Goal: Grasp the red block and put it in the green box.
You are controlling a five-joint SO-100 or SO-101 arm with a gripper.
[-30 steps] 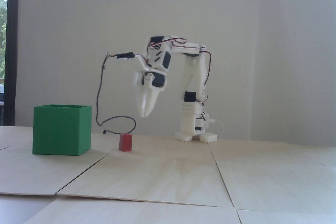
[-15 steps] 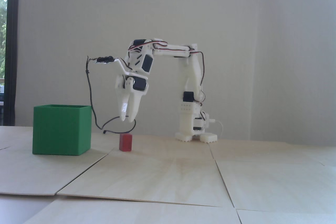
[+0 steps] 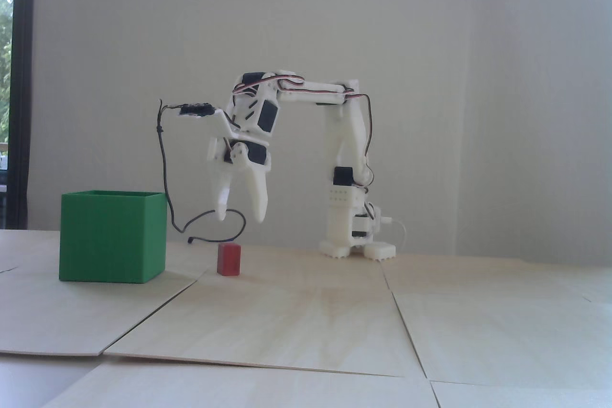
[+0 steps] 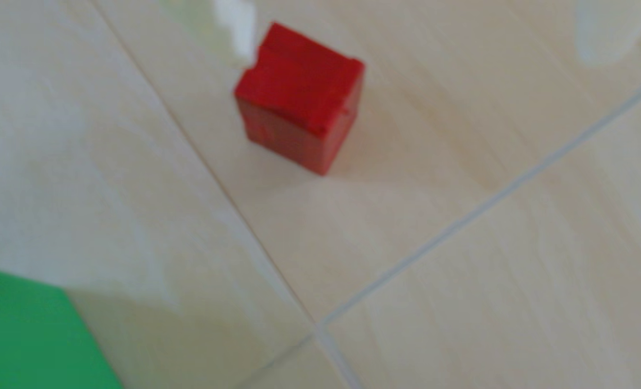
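- The end effector hangs above the table with its two white fingers spread wide apart and nothing between them; it is released and empty.
- The red block stands upright on the table, below the spread fingertips and a little to the left of their midpoint in the fixed view, with clear air between block and tips.
- Judging by that pose, the fingers are opened so they can straddle the block on the way down; the grasp has not yet happened.
- In the wrist view the red block sits toward the top of the frame, with a blurred white fingertip just beside its upper-left corner and the other finger at the top right edge.
- The green box stands on the table to the left of the block in the fixed view, near but apart, its top open, so the carry should be short.
- A black cable droops from the wrist camera mount to the table behind the block; it could snag during the descent.
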